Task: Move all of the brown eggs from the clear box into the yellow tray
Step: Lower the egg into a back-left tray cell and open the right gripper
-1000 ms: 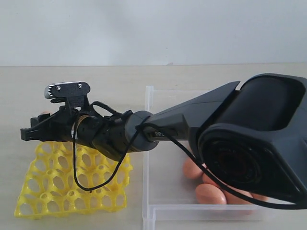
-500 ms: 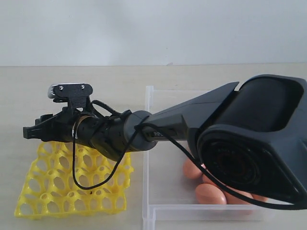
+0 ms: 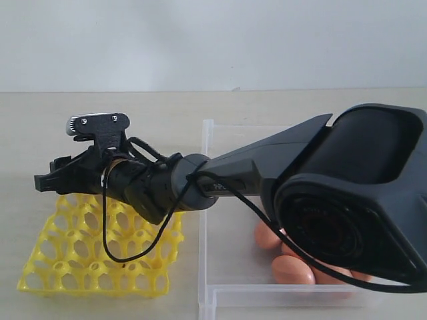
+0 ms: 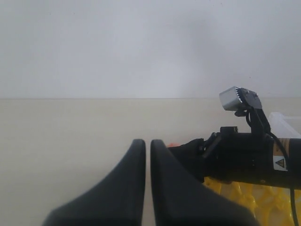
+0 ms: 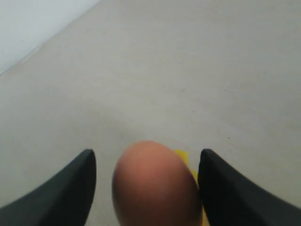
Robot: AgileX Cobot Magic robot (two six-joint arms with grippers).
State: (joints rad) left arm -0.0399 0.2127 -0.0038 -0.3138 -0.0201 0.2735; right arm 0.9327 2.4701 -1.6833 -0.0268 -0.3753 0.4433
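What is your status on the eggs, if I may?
Left gripper shut, empty. Right gripper open around one brown oval egg at the yellow plastic grid tray. More eggs in the clear plastic box. Nothing blocking.

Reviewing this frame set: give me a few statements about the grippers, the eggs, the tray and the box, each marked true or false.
1. The right gripper reaches out above the yellow tray. True.
2. The left gripper holds an egg. False: its jaws are together with nothing between them.
3. The clear box is empty. False: brown eggs lie in it.
4. One egg sits between the right gripper's spread fingers. True.
5. The yellow tray lies inside the clear box. False: it lies outside, beside the box.
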